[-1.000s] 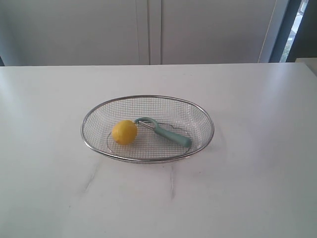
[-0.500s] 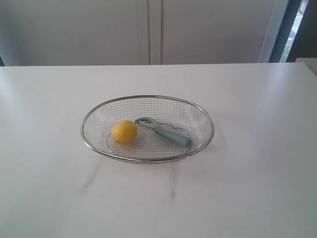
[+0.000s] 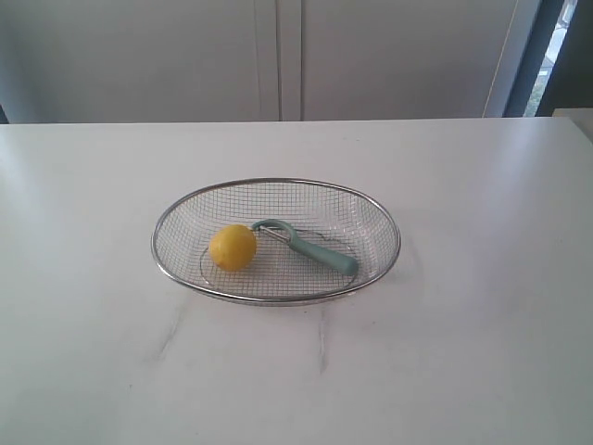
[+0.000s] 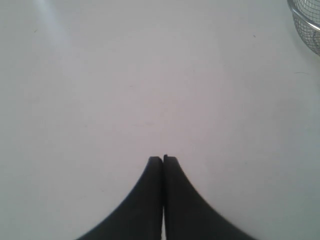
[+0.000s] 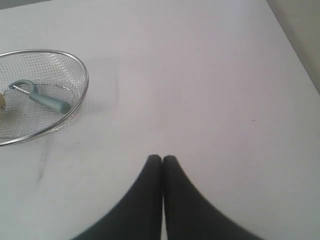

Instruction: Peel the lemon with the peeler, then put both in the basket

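Note:
The wire mesh basket (image 3: 371, 209) sits mid-table. Inside it lies the yellow lemon (image 3: 233, 247) on the left, with the teal peeler (image 3: 315, 250) beside it, head toward the lemon. The right wrist view shows the basket (image 5: 80, 67) with the peeler (image 5: 42, 100) and a sliver of the lemon (image 5: 2, 101) at the frame edge. My right gripper (image 5: 162, 159) is shut and empty over bare table, well away from the basket. My left gripper (image 4: 163, 159) is also shut and empty above bare table; only the basket's rim (image 4: 305, 22) shows in a corner. Neither gripper appears in the exterior view.
The white table (image 3: 482, 352) runs to a far edge by pale cabinet doors (image 3: 278, 56). A dark window frame (image 3: 547, 56) stands at the back right. The table's right edge (image 5: 295, 50) shows in the right wrist view.

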Controlling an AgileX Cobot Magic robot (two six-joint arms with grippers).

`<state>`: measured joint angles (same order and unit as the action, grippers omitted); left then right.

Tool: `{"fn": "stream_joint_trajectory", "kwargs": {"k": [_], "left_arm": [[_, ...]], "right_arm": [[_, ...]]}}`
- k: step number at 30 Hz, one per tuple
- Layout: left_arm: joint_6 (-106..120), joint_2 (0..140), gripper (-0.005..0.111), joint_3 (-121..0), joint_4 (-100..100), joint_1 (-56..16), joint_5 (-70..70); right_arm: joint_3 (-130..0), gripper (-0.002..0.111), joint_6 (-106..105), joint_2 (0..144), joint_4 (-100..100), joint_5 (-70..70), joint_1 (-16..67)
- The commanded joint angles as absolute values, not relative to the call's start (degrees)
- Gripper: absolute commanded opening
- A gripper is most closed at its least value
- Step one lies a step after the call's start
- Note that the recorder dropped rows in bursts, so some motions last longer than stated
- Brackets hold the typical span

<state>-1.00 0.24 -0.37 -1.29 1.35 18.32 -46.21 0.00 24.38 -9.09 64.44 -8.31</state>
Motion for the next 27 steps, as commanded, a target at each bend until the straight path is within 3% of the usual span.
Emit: {"fn": "stream_joint_trajectory", "kwargs": {"k": [1, 15, 27], "left_arm": [[-1.3, 0.0, 0.000, 0.0, -1.6, 1.6, 18.5], [-1.3, 0.0, 0.000, 0.0, -1.6, 1.6, 18.5], [-1.3, 0.0, 0.000, 0.0, -1.6, 1.6, 18.5]], "right_arm": [[-45.6, 0.000, 0.0, 23.0, -9.0, 63.9, -8.6], [-45.2, 0.000, 0.0, 17.6, -6.4, 61.9, -8.6], [-31.8, 0.000, 0.0, 13.2, -4.0, 35.4, -8.6]]}}
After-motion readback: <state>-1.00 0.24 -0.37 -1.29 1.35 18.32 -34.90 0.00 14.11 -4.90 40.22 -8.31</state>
